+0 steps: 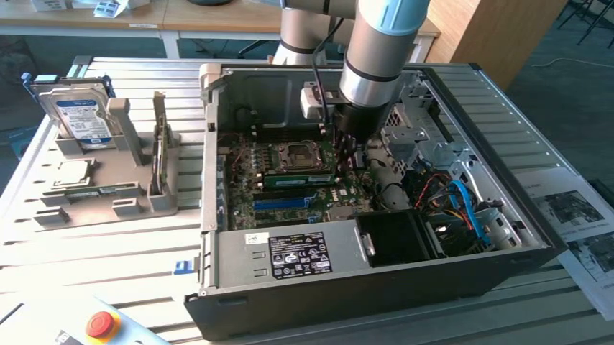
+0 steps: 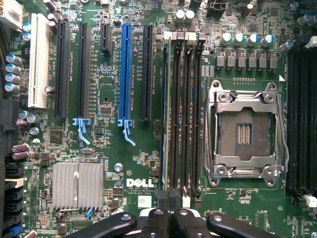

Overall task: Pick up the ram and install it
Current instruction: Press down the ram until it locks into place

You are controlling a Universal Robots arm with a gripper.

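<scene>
A black, open desktop computer case (image 1: 384,287) lies on its side on the ribbed aluminium bench (image 1: 96,251), with the green motherboard facing up. The robot arm reaches down into the case, and its dark end effector (image 1: 349,147) hangs just beside the empty silver processor socket (image 1: 292,154), towards the exterior view's right.

The long, thin green ram stick (image 1: 298,180) sits on edge in the memory slot next to that socket. In the wrist view, the ram stick (image 2: 164,114) shows as a pale narrow edge in the outermost of four black slots, on the side away from the socket (image 2: 245,134). The end effector (image 2: 171,208) is clenched, with its black fingers pressed together over the near end of that row of slots. I cannot tell whether they pinch the stick or only stand above it.

A long blue expansion slot (image 2: 125,74) runs parallel to the stick. A ribbed grey heat sink (image 2: 78,184) sits further off.

Well apart from the case, on the exterior view's left, a grey plastic holder (image 1: 144,201) carries several things, among them:
- a second green stick (image 1: 158,147), standing on edge
- a blue-labelled hard drive (image 1: 82,118), upright
- a square silver processor chip (image 1: 72,172), lying flat
</scene>
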